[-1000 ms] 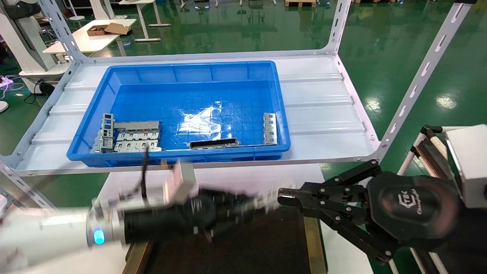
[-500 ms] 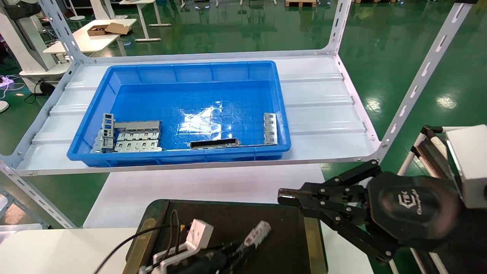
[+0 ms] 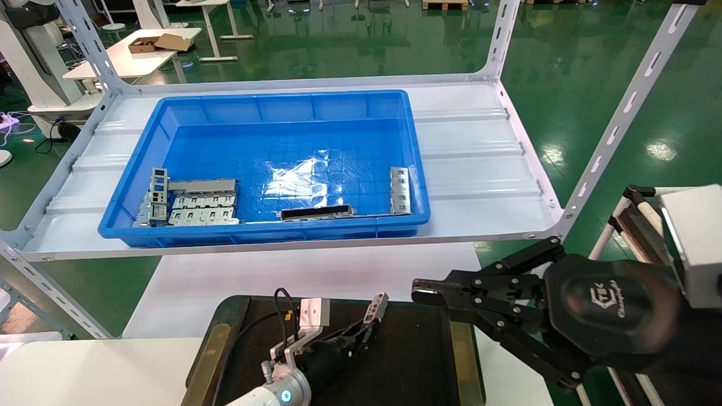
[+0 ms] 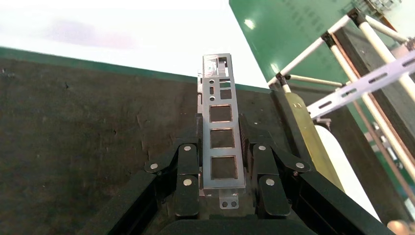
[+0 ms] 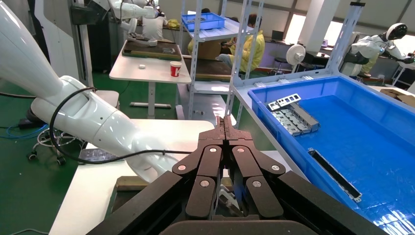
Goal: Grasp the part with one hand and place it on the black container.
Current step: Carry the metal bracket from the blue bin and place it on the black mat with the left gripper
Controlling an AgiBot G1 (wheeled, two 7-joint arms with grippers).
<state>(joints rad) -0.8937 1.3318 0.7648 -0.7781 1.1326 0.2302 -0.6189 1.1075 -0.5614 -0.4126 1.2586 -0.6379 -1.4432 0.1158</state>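
The part [image 3: 377, 307], a slim silver-grey bar with rectangular windows, is clamped between the fingers of my left gripper [image 3: 365, 330]. It is held tilted, just above the far half of the black container [image 3: 412, 366]. In the left wrist view the part [image 4: 221, 132] sticks out forward from the left gripper [image 4: 220, 126], over the container's dark surface [image 4: 73, 127]. My right gripper [image 3: 424, 294] is shut and empty, parked at the container's right edge. It also shows shut in the right wrist view [image 5: 224, 123].
A large blue bin [image 3: 271, 107] sits on the white shelf behind. It holds clustered grey brackets [image 3: 192, 203], a dark hollow frame [image 3: 317, 212] and another silver bar [image 3: 400, 190]. A white table [image 3: 316, 270] lies between shelf and container. A shelf post [image 3: 620, 118] stands at right.
My left arm swung down from in front of the shelf to low over the black container, carrying the part. It then edged forward towards the container's far edge. The right arm has not moved.
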